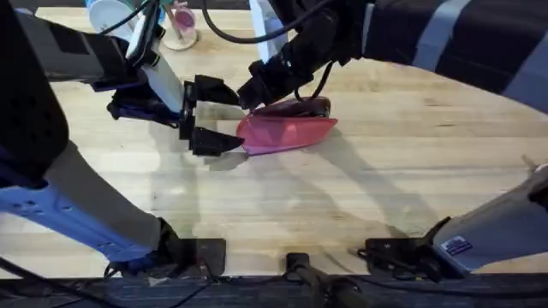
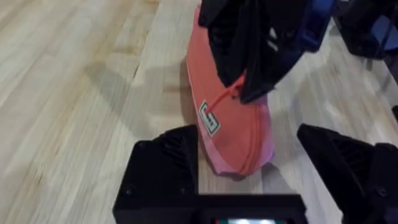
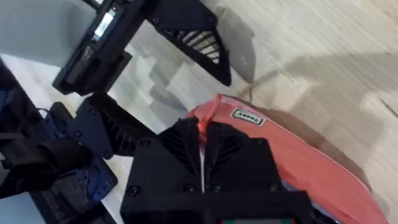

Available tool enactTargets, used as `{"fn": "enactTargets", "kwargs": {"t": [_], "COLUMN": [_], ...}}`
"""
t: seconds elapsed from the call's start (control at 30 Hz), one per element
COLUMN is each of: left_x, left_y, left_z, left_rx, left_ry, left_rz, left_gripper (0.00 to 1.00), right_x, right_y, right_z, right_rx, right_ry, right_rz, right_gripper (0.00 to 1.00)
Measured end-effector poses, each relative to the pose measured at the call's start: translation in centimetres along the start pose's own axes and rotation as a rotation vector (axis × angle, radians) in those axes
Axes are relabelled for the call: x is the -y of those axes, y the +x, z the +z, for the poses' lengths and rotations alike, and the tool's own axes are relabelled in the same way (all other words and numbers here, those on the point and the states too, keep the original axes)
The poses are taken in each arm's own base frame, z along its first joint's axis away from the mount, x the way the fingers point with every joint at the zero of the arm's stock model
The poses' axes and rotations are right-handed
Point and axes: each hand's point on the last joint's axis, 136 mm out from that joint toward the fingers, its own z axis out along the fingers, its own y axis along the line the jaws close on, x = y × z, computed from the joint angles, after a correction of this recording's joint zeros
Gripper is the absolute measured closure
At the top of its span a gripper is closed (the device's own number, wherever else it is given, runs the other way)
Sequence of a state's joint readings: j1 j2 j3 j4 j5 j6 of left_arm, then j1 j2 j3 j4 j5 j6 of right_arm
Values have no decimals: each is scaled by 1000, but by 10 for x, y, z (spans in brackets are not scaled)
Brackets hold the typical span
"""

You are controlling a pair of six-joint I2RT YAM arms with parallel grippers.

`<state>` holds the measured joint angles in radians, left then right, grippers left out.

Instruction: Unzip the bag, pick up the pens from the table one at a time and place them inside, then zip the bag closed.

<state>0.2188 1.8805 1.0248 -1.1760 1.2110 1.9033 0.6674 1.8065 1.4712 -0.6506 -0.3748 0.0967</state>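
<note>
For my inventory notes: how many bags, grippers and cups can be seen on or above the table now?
Pink bag: 1
Grippers: 2, the left gripper and the right gripper
Cups at the table's far edge: 2, white cup and pink cup
Total: 5

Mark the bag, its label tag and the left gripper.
bag (image 1: 287,134): overhead view, middle of pink side.
label tag (image 2: 209,118): left wrist view, small patch.
left gripper (image 1: 211,115): overhead view, midway between its open jaws.

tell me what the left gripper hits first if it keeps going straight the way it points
Most likely the bag: its near end lies between the left gripper's open fingers, with the right gripper just beyond.
</note>
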Motion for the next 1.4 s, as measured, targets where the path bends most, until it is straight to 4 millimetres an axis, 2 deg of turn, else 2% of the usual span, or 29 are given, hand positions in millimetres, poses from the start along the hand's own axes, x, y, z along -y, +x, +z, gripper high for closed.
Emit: {"fn": "enactTargets", "kwargs": {"t": [0.2,0.3,0.33,0.43,0.53,0.57,0.73,1.2,1.4], "left_x": [2,-5,-6,-8,-8,-9,-9,-10,-8], "left_y": [-6,-4,-4,-3,-2,-2,-2,-1,-5], "left_z": [13,19,20,20,20,20,20,20,25], "left_rx": [13,-2,-4,-10,-16,-17,-17,-21,-4], "left_ry": [32,27,24,21,21,20,19,17,29], "left_rz": [23,14,2,-28,-45,-48,-58,-54,-49], "left_gripper": [2,126,210,586,894,938,956,957,957], "right_x": [0,0,0,0,1,2,10,109,139], "right_y": [-2,-2,-2,-2,-4,-4,-4,34,38], "right_z": [0,0,0,0,0,0,0,-46,-65], "right_rx": [6,7,7,9,16,17,19,-88,-59], "right_ry": [0,0,0,-1,6,11,56,165,156], "right_rz": [-3,-3,-3,-4,-7,-7,-6,173,260], "right_gripper": [970,970,970,970,971,970,971,971,971]}}
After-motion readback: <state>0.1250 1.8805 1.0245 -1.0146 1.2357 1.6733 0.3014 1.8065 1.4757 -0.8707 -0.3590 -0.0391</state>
